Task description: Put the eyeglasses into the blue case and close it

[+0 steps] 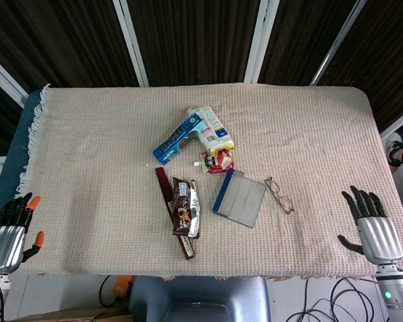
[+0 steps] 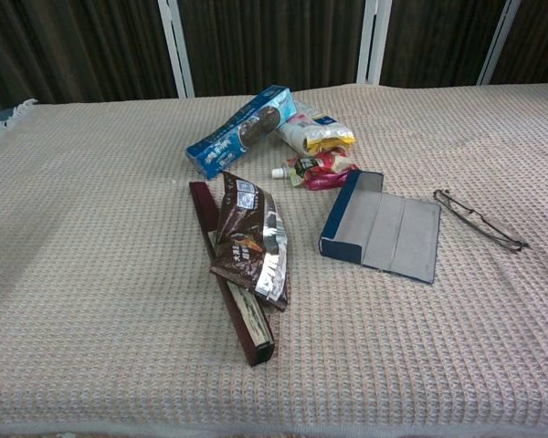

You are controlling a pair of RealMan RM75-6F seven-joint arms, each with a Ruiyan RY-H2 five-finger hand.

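The blue case [image 1: 239, 198] [image 2: 381, 229] lies open and flat near the table's middle, its grey lining facing up. Thin-framed eyeglasses [image 1: 279, 194] [image 2: 479, 219] rest on the cloth just right of it, apart from the case. My left hand [image 1: 10, 230] hangs at the table's front left corner, fingers spread, holding nothing. At the front right edge my right hand [image 1: 371, 226] is also spread and empty, well right of the eyeglasses. Neither hand shows in the chest view.
A brown snack bag [image 1: 186, 207] [image 2: 250, 237] lies over a long dark red box [image 1: 174, 211] [image 2: 230, 273] left of the case. Behind it sit a blue biscuit box [image 1: 176, 142] [image 2: 241, 130], a white-yellow pouch [image 1: 210, 129] and a small red packet [image 1: 220, 162].
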